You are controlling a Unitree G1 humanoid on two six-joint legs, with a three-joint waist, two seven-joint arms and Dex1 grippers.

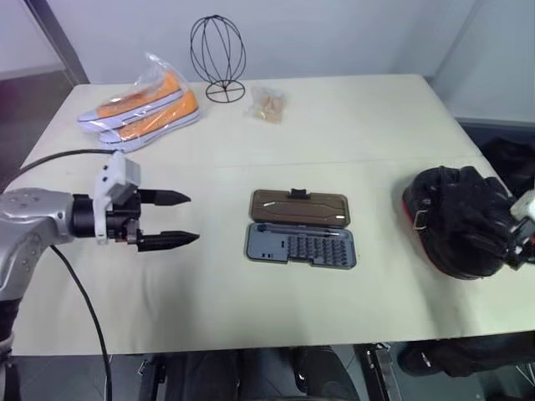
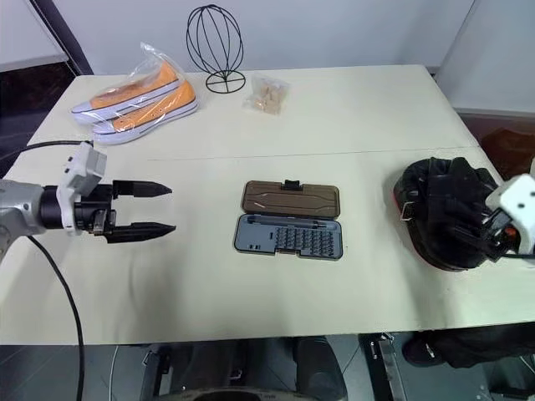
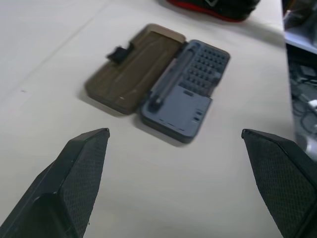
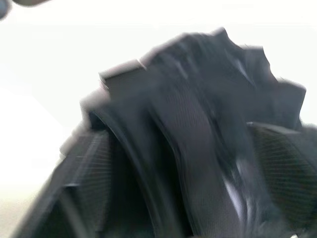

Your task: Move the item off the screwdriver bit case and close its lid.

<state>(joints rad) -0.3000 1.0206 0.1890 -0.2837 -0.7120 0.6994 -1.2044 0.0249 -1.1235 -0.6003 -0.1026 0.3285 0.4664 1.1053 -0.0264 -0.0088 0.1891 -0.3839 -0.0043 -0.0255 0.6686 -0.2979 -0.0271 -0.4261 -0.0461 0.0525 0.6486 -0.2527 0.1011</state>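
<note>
Mitt [image 1: 456,221] lying at 3 o'clock, off open case [image 1: 302,227]; right gripper [image 4: 183,173] spread around mitt, grip unclear; left gripper [image 1: 167,219] gaping, empty, aiming at lid [image 1: 299,207].

Mitt [image 1: 456,219] black padded cloth, seemingly; case [image 1: 302,244] matt plastic; lid [image 1: 298,206] smoky translucent.

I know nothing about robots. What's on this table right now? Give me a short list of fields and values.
item: black rounded padded mitt with red edge, at the table's right end, off the case
case: flat dark grey plastic bit case, open at mid-table
lid: smoky-brown translucent panel, lying flat behind the base
left pincer: open, empty, pointing toward the case
right pincer: at the mitt, fingers spread either side of it
</note>
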